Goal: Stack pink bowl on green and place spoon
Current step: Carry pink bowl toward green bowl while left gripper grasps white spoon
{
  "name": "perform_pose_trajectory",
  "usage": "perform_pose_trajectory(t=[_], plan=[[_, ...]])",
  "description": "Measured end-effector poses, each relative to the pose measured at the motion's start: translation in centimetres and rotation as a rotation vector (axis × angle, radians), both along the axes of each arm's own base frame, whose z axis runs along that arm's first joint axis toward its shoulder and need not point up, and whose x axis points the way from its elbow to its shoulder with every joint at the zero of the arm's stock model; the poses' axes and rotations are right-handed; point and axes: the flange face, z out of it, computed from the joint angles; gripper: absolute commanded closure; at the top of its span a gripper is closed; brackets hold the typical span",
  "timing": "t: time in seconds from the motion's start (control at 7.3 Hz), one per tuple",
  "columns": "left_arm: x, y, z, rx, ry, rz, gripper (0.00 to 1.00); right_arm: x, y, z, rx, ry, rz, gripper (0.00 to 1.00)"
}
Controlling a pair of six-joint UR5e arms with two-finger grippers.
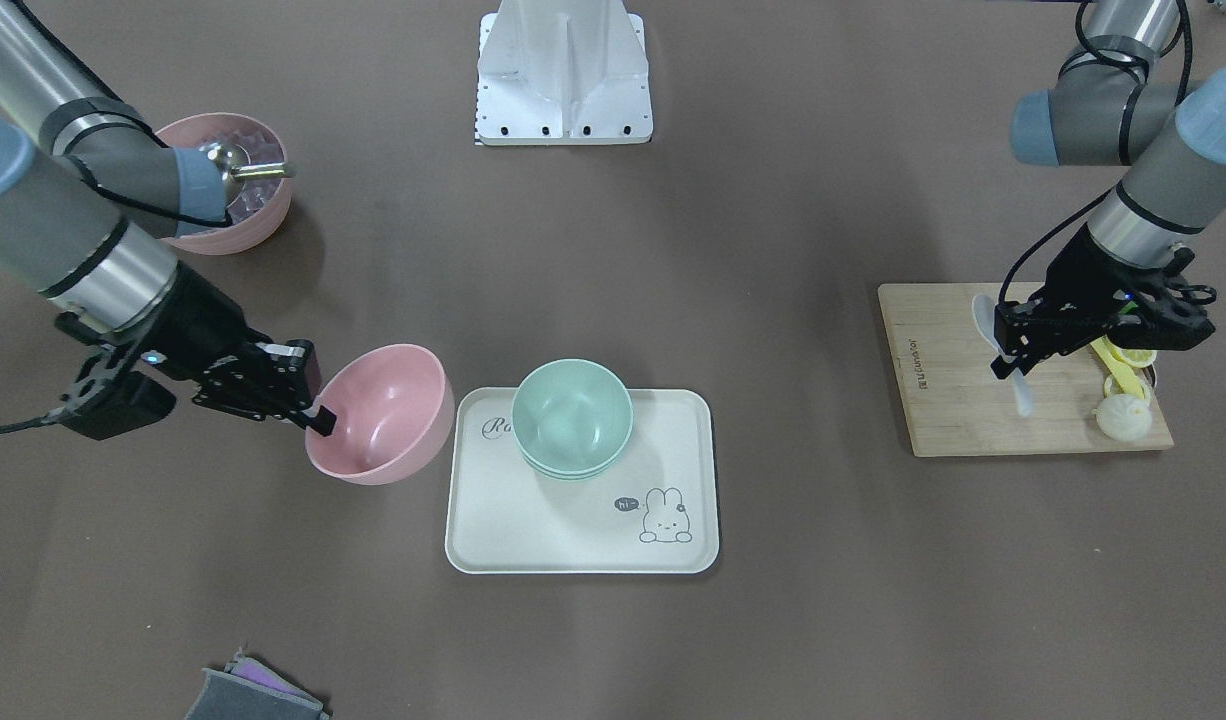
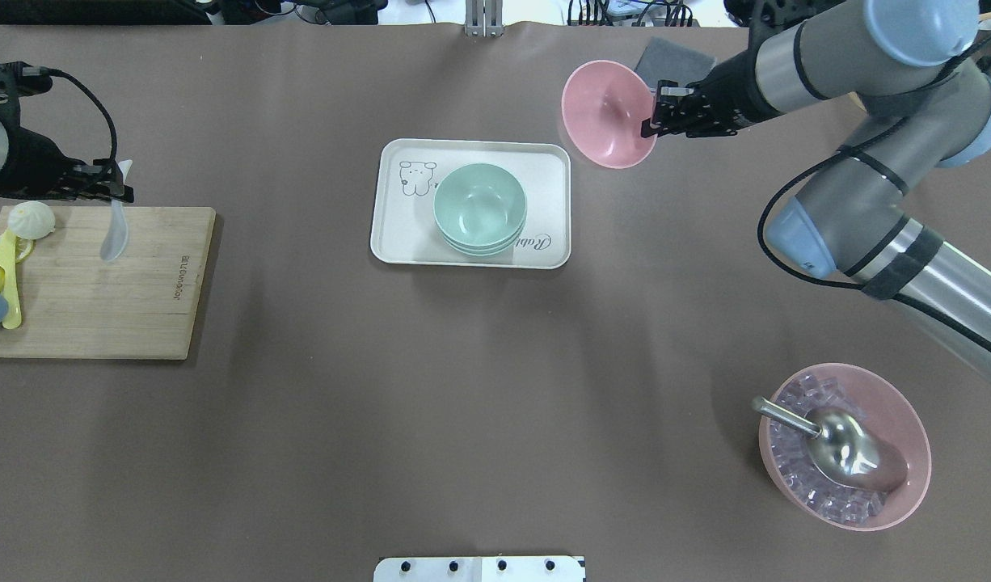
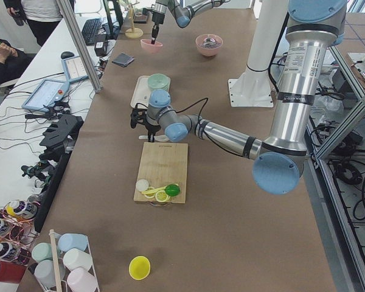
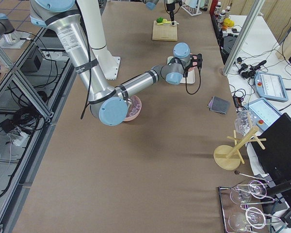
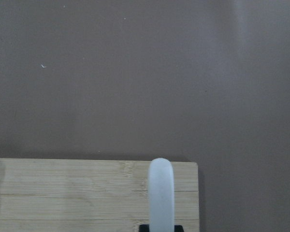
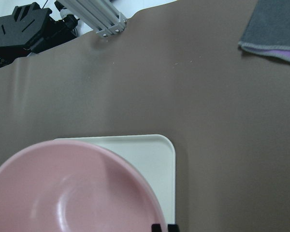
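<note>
At the surface's left edge the left claw clamps the white spoon over the cutting board. The green bowls sit on the central tray. The right claw is clamped on the tilted pink bowl, which probably needs centring above them next.

A brown table carries a white tray, a wooden board, an ice bowl and a grey cloth.

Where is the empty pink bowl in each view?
Front-facing: pink bowl left of centre.
Overhead: bowl upper right of centre.
Exterior left: bowl at far top.
Exterior right: cannot make it out.
Left wrist: not in it.
Right wrist: bowl bottom left.
Shared landmark: white tray.
</note>
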Motion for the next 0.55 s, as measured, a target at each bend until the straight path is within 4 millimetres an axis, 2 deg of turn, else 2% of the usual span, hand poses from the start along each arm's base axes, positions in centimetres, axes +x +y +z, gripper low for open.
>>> perform_pose_trajectory(t=[0.27,0.55], plan=[[-0.1,0.0,-1.4,-0.011,0.035,-0.022,1.00,-4.9,1.4,-3.4,-0.020,0.037,-0.003,1.00],[0.0,0.0,-1.5,-0.015,0.038,-0.024,1.00,-8.2,2.2,-7.0,-0.079,0.069,-0.006,1.00]])
